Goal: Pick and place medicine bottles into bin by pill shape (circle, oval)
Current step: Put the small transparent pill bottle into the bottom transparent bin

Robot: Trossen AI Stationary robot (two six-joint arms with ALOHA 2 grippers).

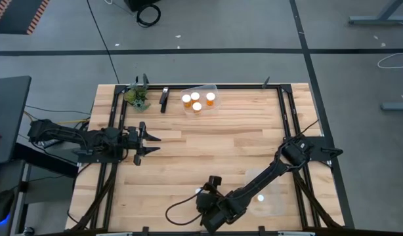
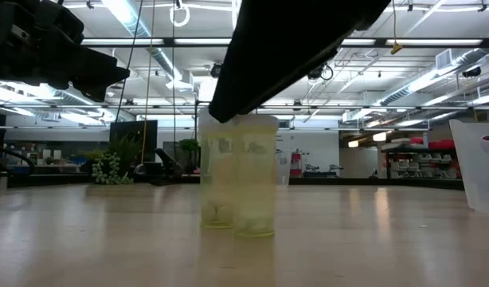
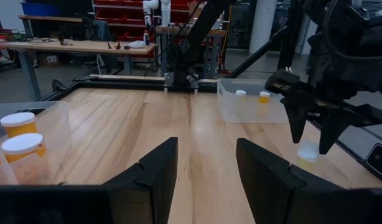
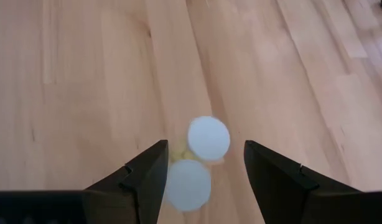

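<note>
Two small pale bottles with white caps (image 4: 208, 138) (image 4: 188, 183) stand upright, side by side, on the wooden table near its front edge; they also show in the low view (image 2: 236, 179). My right gripper (image 4: 206, 163) is open and points down above them, its fingers on either side of the caps and touching nothing; it also shows in the high view (image 1: 203, 192) and the left wrist view (image 3: 312, 134). My left gripper (image 1: 152, 144) is open and empty at the table's left.
A clear bin (image 1: 200, 88) at the far edge holds several orange bottles with white caps (image 1: 197, 100). A second clear bin (image 1: 274, 204) at the near right holds small bottles (image 3: 241, 94). A small plant (image 1: 137, 97) stands at the far left.
</note>
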